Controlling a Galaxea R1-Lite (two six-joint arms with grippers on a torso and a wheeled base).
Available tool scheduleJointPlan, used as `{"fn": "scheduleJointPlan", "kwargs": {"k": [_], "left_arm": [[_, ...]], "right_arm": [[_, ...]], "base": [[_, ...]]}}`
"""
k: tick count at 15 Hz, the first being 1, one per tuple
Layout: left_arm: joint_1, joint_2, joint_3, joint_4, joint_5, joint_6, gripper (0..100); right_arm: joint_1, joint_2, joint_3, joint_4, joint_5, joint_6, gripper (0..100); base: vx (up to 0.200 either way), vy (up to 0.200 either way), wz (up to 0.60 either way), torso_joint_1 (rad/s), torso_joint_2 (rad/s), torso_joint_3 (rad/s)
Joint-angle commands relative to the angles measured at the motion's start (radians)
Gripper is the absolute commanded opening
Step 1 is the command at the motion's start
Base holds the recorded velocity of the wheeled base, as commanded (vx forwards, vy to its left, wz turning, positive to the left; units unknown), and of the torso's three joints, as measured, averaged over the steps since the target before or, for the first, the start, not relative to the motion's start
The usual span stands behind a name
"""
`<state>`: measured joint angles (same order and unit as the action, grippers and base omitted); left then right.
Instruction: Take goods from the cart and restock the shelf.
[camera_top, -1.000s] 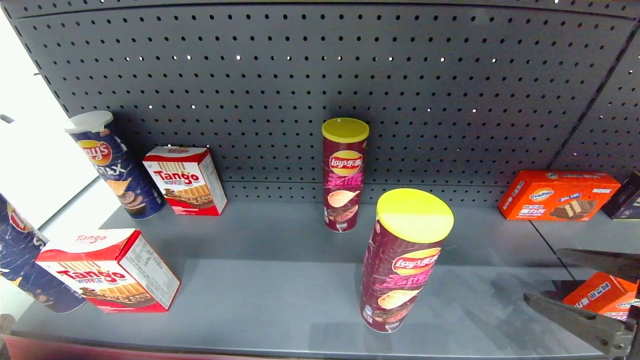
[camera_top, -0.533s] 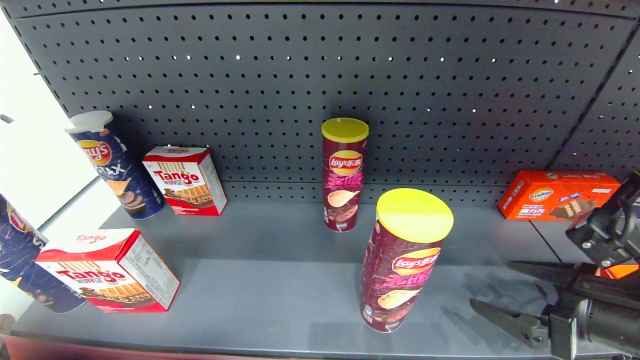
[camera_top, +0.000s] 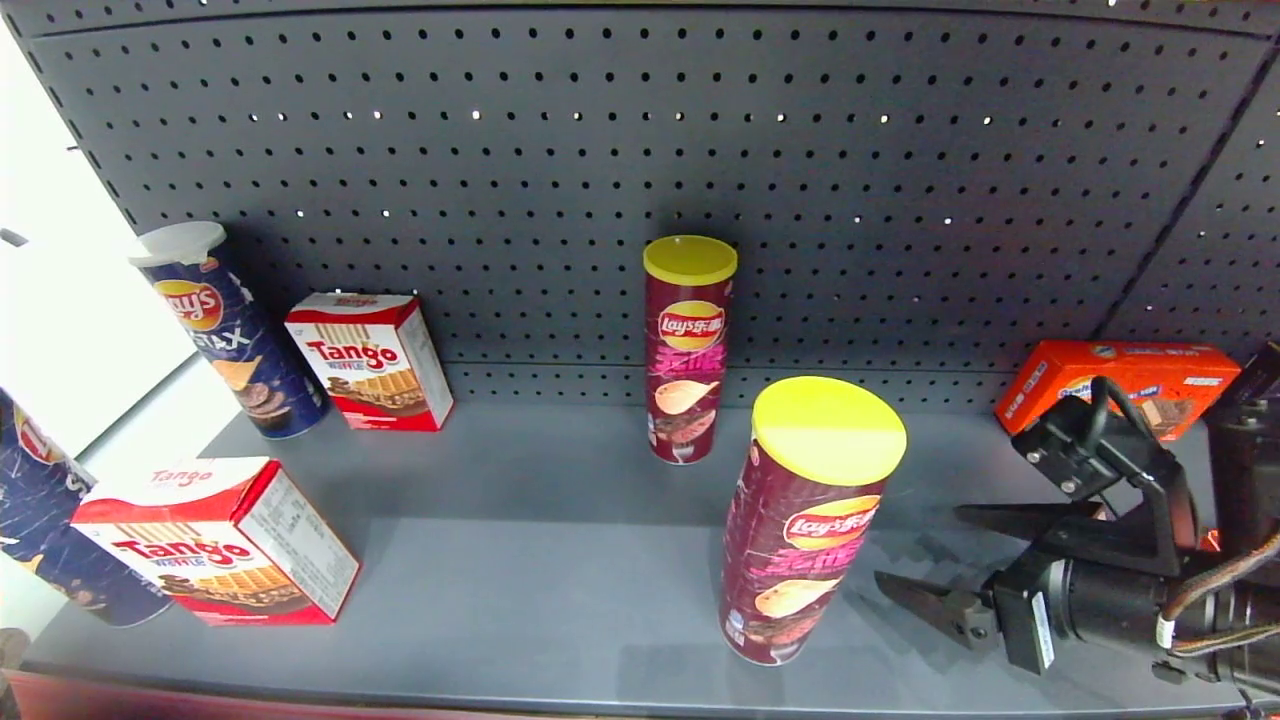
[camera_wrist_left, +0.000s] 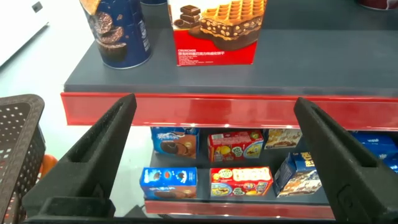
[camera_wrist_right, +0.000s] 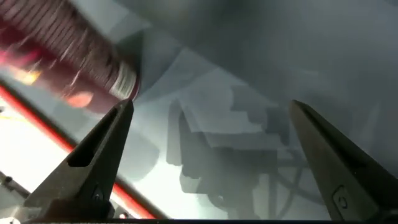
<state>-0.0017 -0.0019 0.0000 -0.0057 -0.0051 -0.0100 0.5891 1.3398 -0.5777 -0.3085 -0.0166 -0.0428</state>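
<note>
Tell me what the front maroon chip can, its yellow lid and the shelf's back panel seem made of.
Front maroon chip can: likely printed cardboard tube, glossy wrap with faint sheen.
Yellow lid: probably plastic, smooth, matte.
Back panel: seemingly painted metal, dark grey, evenly punched holes.

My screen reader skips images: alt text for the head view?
The open right end effector hovers over a grey shelf beside a yellow-lidded maroon chip can. A matching can stands behind; a wafer box sits front left.

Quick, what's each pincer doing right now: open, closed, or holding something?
Left pincer: open, holding nothing.
Right pincer: open, holding nothing.
</note>
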Motion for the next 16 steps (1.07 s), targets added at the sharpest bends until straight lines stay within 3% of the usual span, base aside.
{"fn": "scheduleJointPlan", "kwargs": {"k": [1, 8, 16], "left_arm": [[0.000, 0.002, 0.000, 0.000, 0.001, -0.001, 100], [0.000, 0.002, 0.000, 0.000, -0.001, -0.001, 100], [0.000, 0.002, 0.000, 0.000, -0.001, -0.001, 100]], "right_arm": [[0.001, 0.045, -0.022, 0.000, -0.003, 0.000, 100], [0.008, 0.107, -0.067, -0.001, -0.006, 0.000, 100], [0.074, 0.122, -0.071, -0.001, -0.008, 0.000, 100]], "base": [[0.000, 0.000, 0.00, 0.000, 0.00, 0.000], [0.000, 0.000, 0.00, 0.000, 0.00, 0.000], [0.000, 0.000, 0.00, 0.000, 0.00, 0.000]]}}
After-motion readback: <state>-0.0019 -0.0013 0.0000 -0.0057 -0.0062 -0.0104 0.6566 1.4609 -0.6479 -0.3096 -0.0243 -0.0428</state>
